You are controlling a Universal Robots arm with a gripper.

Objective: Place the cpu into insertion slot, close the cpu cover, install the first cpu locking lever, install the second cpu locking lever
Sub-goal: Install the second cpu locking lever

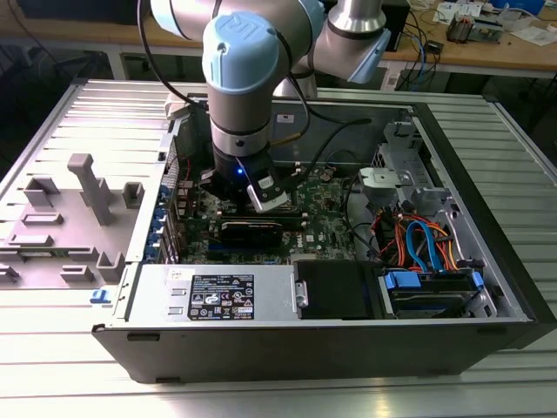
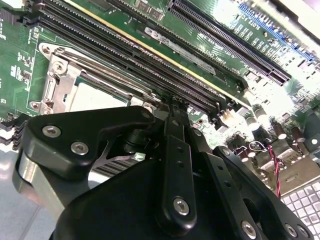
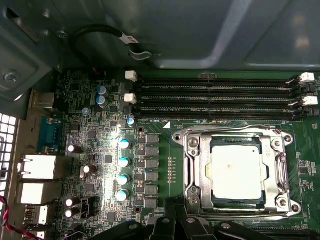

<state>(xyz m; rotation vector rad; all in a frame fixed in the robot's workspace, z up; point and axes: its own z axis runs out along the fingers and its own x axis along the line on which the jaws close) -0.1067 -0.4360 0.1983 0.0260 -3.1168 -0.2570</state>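
Exterior view: my arm comes straight down into the open computer case (image 1: pixel 487 287), wrist vertical, with my gripper (image 1: pixel 261 198) low over the green motherboard (image 1: pixel 322 222). My own wrist body stands in front of the socket here, so I place the work from the wrist cameras.

Second wrist view: my gripper (image 2: pixel 172 102) reaches forward, its black linkage in the foreground, and its tip ends just at the corner of the socket nearest the memory slots (image 2: pixel 150 60). The cpu (image 2: pixel 92 95) lies flat just beyond and to one side of my tip, close by. The cpu cover (image 2: pixel 65 70) lies down around it; a thin steel locking lever (image 2: pixel 95 62) runs along the socket edge beside the slots. My fingers are closed; I cannot tell whether they hold anything.

First wrist view: the cpu (image 3: pixel 236 172) is seated in the insertion slot (image 3: pixel 235 207), silvery top up, square to the board. The cpu cover (image 3: pixel 195 170) is closed down over it, framing it on all sides. The gripper (image 3: pixel 172 225) sits just off the socket's near edge, towards the corner on the capacitor side. A lever (image 3: pixel 225 131) lies along the far edge, its long axis parallel to the memory slots (image 3: pixel 215 100). Judgement: placement and cover look done; whether either lever is latched I cannot confirm.
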